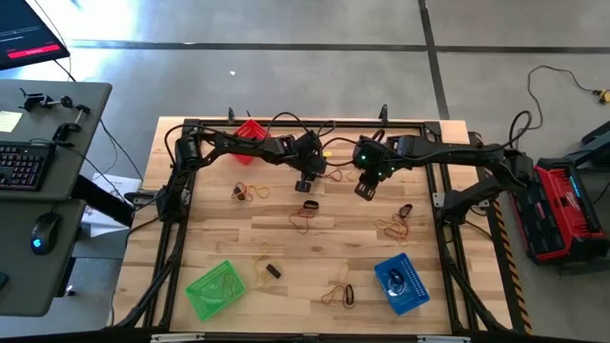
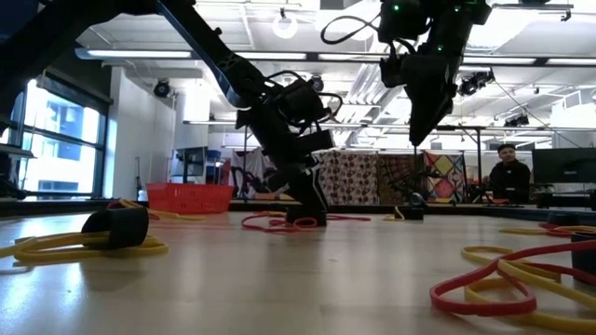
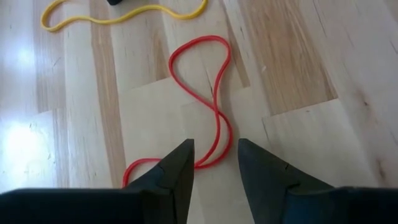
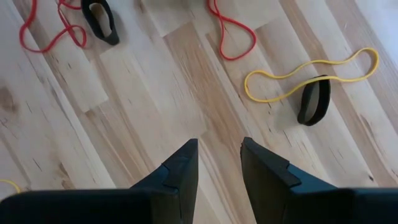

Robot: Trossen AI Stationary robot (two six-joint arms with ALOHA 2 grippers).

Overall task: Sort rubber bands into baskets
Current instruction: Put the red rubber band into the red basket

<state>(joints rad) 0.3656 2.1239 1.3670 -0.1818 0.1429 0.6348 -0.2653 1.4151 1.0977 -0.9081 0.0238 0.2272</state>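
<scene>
A red rubber band (image 3: 214, 93) lies twisted in a figure eight on the wooden table. My left gripper (image 3: 216, 144) is down at the table top (image 2: 307, 216), open, with one finger on each side of the band's near loop. My right gripper (image 1: 365, 193) hangs open above the table's middle (image 2: 416, 140) with nothing between its fingers. Below it lie a yellow band (image 4: 311, 74), two black bands (image 4: 314, 99) (image 4: 102, 22) and more red ones (image 4: 233, 37). The red basket (image 1: 250, 131) stands at the far edge, the green basket (image 1: 216, 288) near left, the blue basket (image 1: 400, 283) near right.
More bands lie scattered on the table, at its left (image 1: 250, 191), middle (image 1: 305, 217), right (image 1: 396, 224) and near edge (image 1: 338, 291). A black frame (image 1: 440, 181) rims the table. A desk with a keyboard (image 1: 24, 164) stands to the left, a red and black machine (image 1: 562, 210) to the right.
</scene>
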